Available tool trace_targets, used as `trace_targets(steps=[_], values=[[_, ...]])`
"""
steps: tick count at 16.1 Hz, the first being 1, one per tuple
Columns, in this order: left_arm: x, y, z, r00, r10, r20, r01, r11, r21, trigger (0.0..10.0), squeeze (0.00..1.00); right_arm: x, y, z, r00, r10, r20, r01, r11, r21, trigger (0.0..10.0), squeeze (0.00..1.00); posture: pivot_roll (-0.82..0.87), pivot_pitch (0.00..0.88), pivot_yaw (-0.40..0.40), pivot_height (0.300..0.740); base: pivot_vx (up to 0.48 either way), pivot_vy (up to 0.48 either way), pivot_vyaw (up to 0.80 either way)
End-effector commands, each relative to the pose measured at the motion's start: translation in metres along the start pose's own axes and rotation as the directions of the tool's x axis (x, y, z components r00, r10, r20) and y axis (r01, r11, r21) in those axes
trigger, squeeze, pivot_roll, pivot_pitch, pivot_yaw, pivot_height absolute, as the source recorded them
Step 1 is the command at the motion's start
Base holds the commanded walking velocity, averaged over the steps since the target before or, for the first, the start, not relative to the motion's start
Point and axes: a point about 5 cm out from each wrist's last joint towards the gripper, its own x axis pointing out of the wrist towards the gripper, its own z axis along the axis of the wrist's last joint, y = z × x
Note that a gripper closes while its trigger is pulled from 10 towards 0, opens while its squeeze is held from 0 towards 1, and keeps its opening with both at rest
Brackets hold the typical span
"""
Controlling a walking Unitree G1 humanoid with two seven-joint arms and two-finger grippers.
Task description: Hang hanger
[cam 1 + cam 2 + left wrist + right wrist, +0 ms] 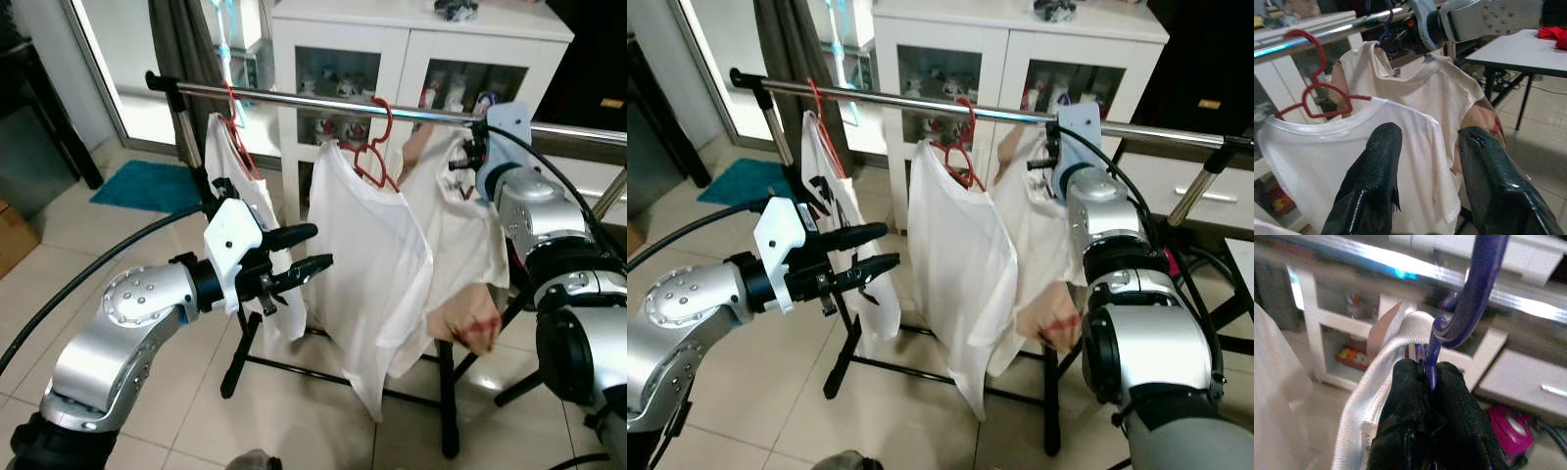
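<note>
- A chrome clothes rail (294,98) on a black stand crosses the scene in front of a white cabinet (421,39); everything below is placed relative to this rail
- The right gripper (1431,377) is raised to just under the rail, its two black fingers pressed together on the stem of a purple hanger (1469,303) that carries a pale shirt (446,225)
- In the right wrist view the hanger's hook curves up across the rail; whether it already rests on the rail cannot be told, as the picture is blurred there
- The shirt's white collar (1386,382) bunches against the fingers just below the rail
- To do this step well, the hook's open side should probably pass fully over the rail and settle its weight there before the fingers part, keeping the collar free of the pinch
- Along the rail to the robot's left hang two more white shirts (367,264) on red hangers (372,157)
- The left gripper (318,250) hovers below the rail beside the middle shirt, fingers spread apart, holding nothing and touching nothing
- Beyond the rail's left end lies a blue mat (147,186) on the tiled floor
</note>
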Motion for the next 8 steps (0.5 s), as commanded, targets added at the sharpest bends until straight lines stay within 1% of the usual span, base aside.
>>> trace_targets(steps=[1, 3, 5, 8], values=[[-0.001, -0.001, 0.007, 1.0, -0.011, 0.007, 0.011, 1.0, 0.017, 10.0, 0.0, 0.0, -0.006, 0.013, 0.999, -0.026, 0.028, 0.025, 1.0, 0.012, 10.0, 0.0, 0.04, 0.044, 0.002, 0.74, 0.0, 0.0, 0.0], [-0.005, -0.005, 0.008, 1.0, -0.021, -0.008, 0.021, 1.0, 0.009, 10.0, 0.0, 0.001, -0.007, 0.007, 0.999, -0.035, -0.014, 0.036, 0.999, 0.029, 10.0, 0.0, 0.05, 0.066, 0.001, 0.74, 0.0, 0.0, 0.0], [-0.01, -0.007, 0.008, 0.999, -0.025, -0.025, 0.025, 1.0, -0.001, 10.0, 0.0, 0.001, -0.005, -0.005, 0.996, -0.025, -0.08, 0.027, 1.0, 0.015, 10.0, 0.0, 0.06, 0.077, -0.002, 0.74, 0.0, 0.0, 0.0], [-0.014, -0.007, 0.007, 0.999, -0.024, -0.037, 0.024, 1.0, -0.01, 10.0, 0.0, 0.001, -0.002, -0.016, 0.993, 0.007, -0.118, -0.007, 1.0, 0.003, 10.0, 0.0, 0.06, 0.078, 0.001, 0.74, 0.0, 0.0, 0.0]])
